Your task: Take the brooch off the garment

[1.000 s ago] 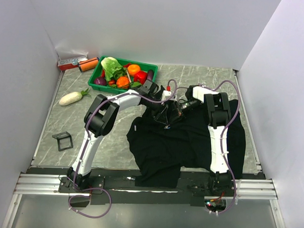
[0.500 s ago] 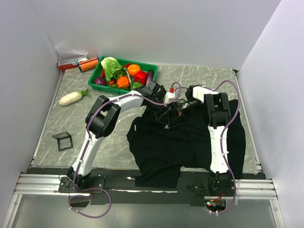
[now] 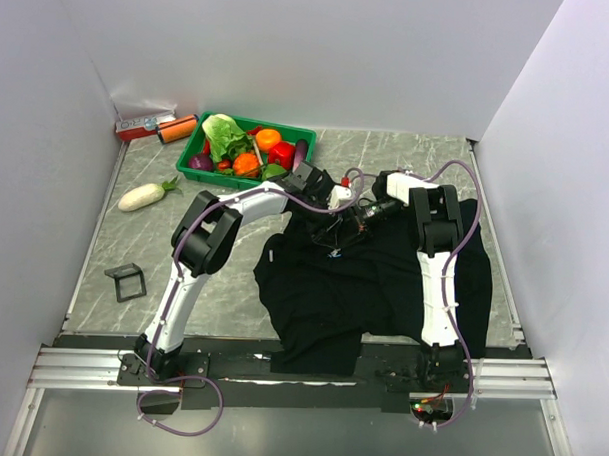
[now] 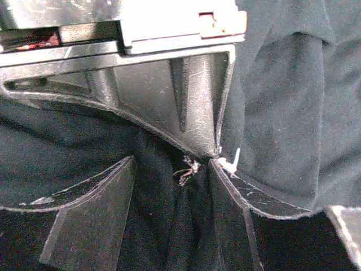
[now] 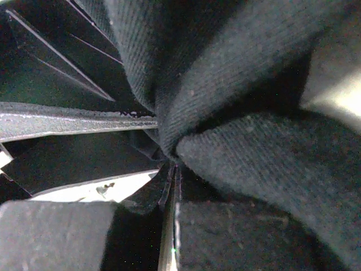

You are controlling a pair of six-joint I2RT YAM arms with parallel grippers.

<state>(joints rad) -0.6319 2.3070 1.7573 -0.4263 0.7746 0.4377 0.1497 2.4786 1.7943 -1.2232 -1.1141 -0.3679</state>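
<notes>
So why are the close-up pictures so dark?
Top external: evenly lit, sharp, though the garment is a featureless black mass. Left wrist: dim, the brooch only a small blurry glint. Right wrist: its fabric pressed close, filling the frame.

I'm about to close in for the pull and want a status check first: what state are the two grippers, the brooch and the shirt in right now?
left gripper: open, one finger on either side of the brooch.
right gripper: shut on the garment, pinching a gathered fold.
brooch: on the fabric, not gripped.
garment: bunched at the pinch, with the rest lying on the table.
</notes>
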